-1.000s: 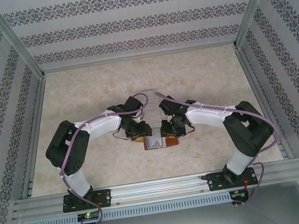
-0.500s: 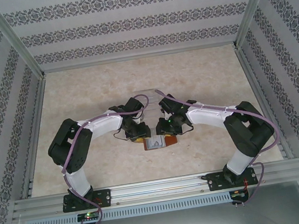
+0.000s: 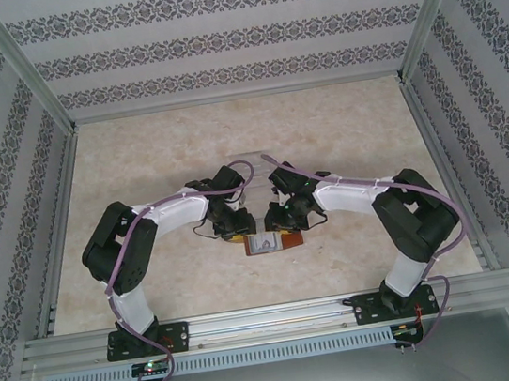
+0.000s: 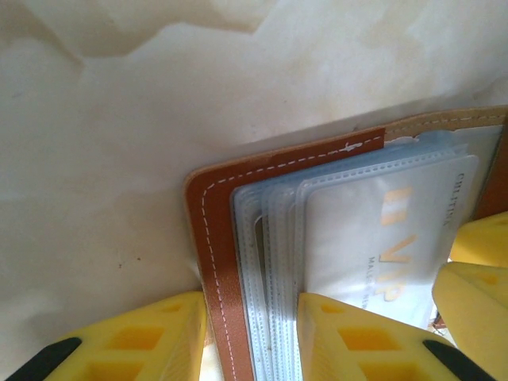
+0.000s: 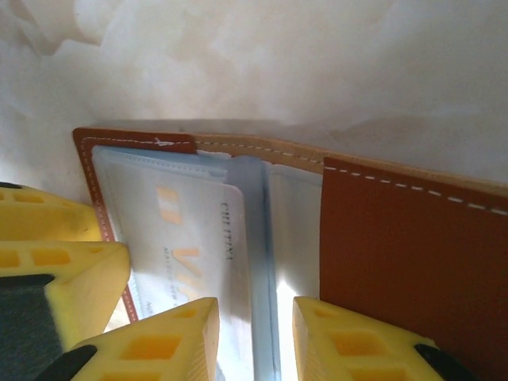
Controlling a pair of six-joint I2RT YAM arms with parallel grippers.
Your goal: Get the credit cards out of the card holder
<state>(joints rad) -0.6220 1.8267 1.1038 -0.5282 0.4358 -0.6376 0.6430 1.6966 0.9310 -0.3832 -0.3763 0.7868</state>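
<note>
Big stuff first: we see patterned walls (image 3: 233,37) round a beige marble-look table (image 3: 138,169). Left arm (image 3: 126,256) and right arm (image 3: 411,221) both bend inward, wrists close together over the table's centre, toward the near side. Under them the card holder (image 3: 290,240) lies flat on the table, opened out w/ the inside up. It's brown leather w/ white stitching.

Left gripper (image 4: 250,321): points down at the holder's left end. Jaws are part-way apart. One finger (image 4: 135,341) is just beside the brown edge on the outside, the other is over the sleeve stack. The leather edge + sleeve edges are between the jaws. We can't tell if it's pinching them or just straddling.

Right gripper (image 5: 255,321): over the holder's middle, by the fold, v. close to the left gripper. Jaws are also part-way apart, w/ one finger (image 5: 159,341) over the card-side sleeve and the other over the brown right flap. A bluish sleeve leaf stands edge-on between them, not clearly touching either finger. We can't tell if anything's gripped.

Sleeves (image 4: 270,262): bluish-grey, several layers, edges fanned at the left end.

Tan strip (image 5: 270,151): runs along the holder's far edge at the fold.

Card (image 4: 381,238): pale grey-white w/ gold "VIP" print. It sits inside the top sleeve on the left half, not yet out.
</note>
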